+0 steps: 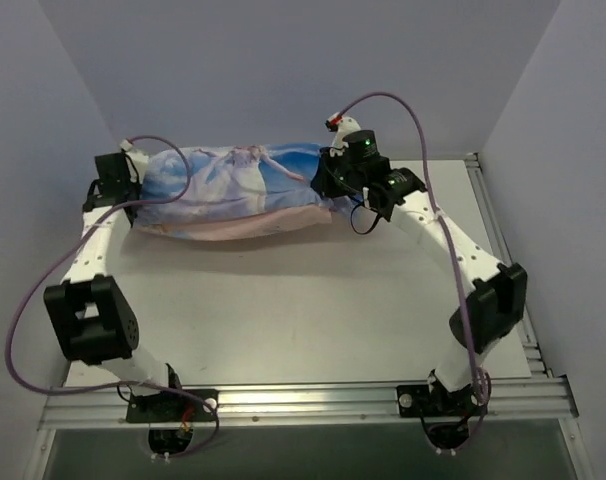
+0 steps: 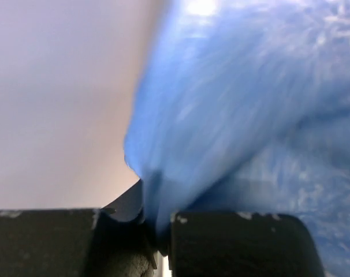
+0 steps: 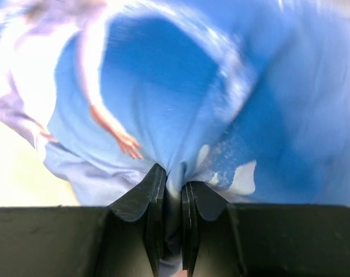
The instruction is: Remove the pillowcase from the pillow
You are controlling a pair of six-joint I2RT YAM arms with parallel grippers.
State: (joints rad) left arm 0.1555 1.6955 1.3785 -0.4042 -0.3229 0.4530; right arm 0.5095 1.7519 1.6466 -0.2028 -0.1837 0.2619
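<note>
– Pale lilac walls [image 1: 283,60] on three sides, and a white counter [image 1: 313,310] below them. What hangs over it?
– One big thing: the pillowcase [image 1: 233,190], stretched in the air above the far part of the counter, from near the far left corner to past the middle. Blue side up, printed with a pale-haired woman in a wide dress. A pale pink strip shows along its near lower edge.
– And the pillow?
– Hidden. The cover looks plump, but no white cushion shows in any view.
– Where are the arms?
– The left arm [image 1: 93,300] runs up the left edge of the counter, and the right arm [image 1: 463,260] slants in from the near right corner. Each reaches one end of the cover.
– The left end effector [image 1: 131,200]?
– Clenched on the left end of the pillowcase. In its wrist view a blue fold runs down into the slit between the two black fingers [image 2: 238,242], though that picture is blurred.
– The right end effector [image 1: 333,188]?
– Clamped too, on the right end. Its wrist view shows blue cloth gathered to a point and pinched between the narrow jaws, with the printed arm and hand just left of the pinch.
– Anything smaller?
– Purple cables [image 1: 383,94] looping off both arms.
</note>
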